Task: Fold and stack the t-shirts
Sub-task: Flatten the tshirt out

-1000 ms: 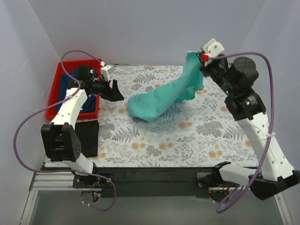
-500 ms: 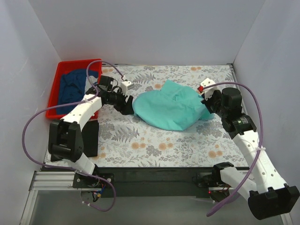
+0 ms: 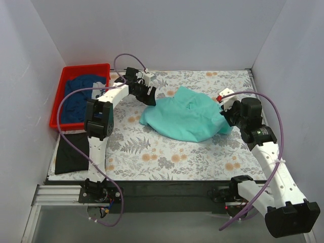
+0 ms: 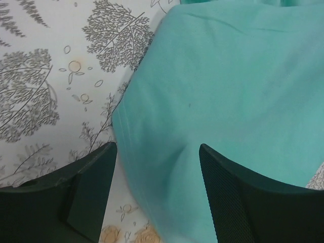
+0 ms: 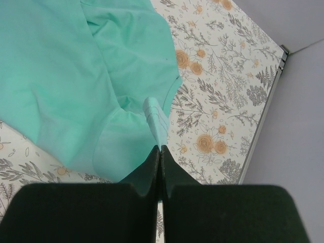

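The teal t-shirt [image 3: 186, 119] lies crumpled in the middle of the floral table cover. My right gripper [image 3: 225, 115] is shut on a fold of its right edge, and in the right wrist view the gripper [image 5: 161, 148] pinches the hem of the teal cloth [image 5: 66, 76]. My left gripper [image 3: 150, 96] is open at the shirt's back-left edge. In the left wrist view it [image 4: 157, 177] straddles the edge of the teal cloth [image 4: 228, 91] without closing. The navy t-shirt [image 3: 76, 98] lies in the red bin. The black t-shirt [image 3: 71, 152] lies flat at the table's left near side.
The red plastic bin [image 3: 83, 67] stands at the back left corner. White walls close in the table at the back and both sides. The floral cover [image 3: 192, 157] shows bare in front of the teal shirt and to its right [image 5: 223, 91].
My right gripper has lowered the teal shirt from the air onto the table, still holding it. My left arm has swung from the bin to the shirt's left edge, then further back.
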Robot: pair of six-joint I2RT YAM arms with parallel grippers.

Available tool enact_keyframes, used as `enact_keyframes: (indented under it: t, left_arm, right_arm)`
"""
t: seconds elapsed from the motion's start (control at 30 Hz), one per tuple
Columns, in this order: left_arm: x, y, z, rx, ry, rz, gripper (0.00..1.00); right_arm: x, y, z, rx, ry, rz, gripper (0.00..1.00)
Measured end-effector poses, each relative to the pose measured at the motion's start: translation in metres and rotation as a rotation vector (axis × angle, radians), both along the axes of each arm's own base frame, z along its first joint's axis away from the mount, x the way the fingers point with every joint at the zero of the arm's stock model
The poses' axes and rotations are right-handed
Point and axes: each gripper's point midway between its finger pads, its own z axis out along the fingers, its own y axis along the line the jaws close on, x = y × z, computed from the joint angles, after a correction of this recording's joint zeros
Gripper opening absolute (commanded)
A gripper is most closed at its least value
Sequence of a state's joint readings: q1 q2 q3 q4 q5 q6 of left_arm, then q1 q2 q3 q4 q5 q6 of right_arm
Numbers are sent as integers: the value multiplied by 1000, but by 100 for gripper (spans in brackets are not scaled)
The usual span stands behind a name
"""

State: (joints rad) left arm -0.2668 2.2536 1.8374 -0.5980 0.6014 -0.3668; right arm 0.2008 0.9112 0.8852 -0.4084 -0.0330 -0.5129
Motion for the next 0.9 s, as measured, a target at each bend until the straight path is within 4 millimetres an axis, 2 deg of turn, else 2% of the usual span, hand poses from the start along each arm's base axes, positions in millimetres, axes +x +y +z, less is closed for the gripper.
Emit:
enact_keyframes:
  t: [0.07,0.1,0.13,0.2,0.23,0.27,0.37,0.47,0.53,0.6,0.63,0.7,0.77,0.8,0.87,0.9]
  left_arm:
    - [2,-11,-12,-3,23,-6,57]
    - [1,-16,-16,-6,37,-9,44]
    - [0,-21,-20,-10,51,-9,36]
    - [-2,-28,-24,-18,70,-11,24]
    - [-3,-31,-26,-20,79,-11,8]
    - [-3,-34,-25,-25,86,-8,2]
    - [10,-40,-18,-37,55,-7,0]
    - [25,-39,-2,-54,5,6,0]
    - [30,-35,16,-62,-39,4,0]
    - [24,-26,38,-62,-92,-15,0]
    - [13,-20,50,-55,-125,-38,0]
    - [-20,-3,79,-32,-194,-90,7]
    - [-60,14,115,4,-344,-191,14]
    - [-89,25,127,34,-430,-263,18]
    - [-153,48,129,109,-568,-407,22]
    - [-186,60,122,146,-654,-475,28]
  right_arm:
    - [0,-2,-1,-2,4,-7,1]
    - [0,-4,-2,-3,8,-9,1]
    - [1,-5,-3,-4,10,-12,1]
    - [3,-8,-7,-9,24,-20,1]
    - [5,-9,-10,-11,34,-24,1]
    - [7,-11,-14,-12,46,-29,1]
    - [17,-20,-28,-13,88,-52,1]
    - [32,-32,-38,-2,141,-86,1]
    - [45,-43,-31,15,147,-108,1]
    - [57,-60,-14,26,121,-129,1]
    - [60,-68,-3,31,98,-131,1]
    - [60,-81,17,20,55,-118,1]
    - [47,-88,27,-13,27,-78,1]
    - [37,-85,28,-36,13,-39,1]
    - [14,-73,20,-78,7,51,1]
    - [-1,-67,9,-101,16,100,1]
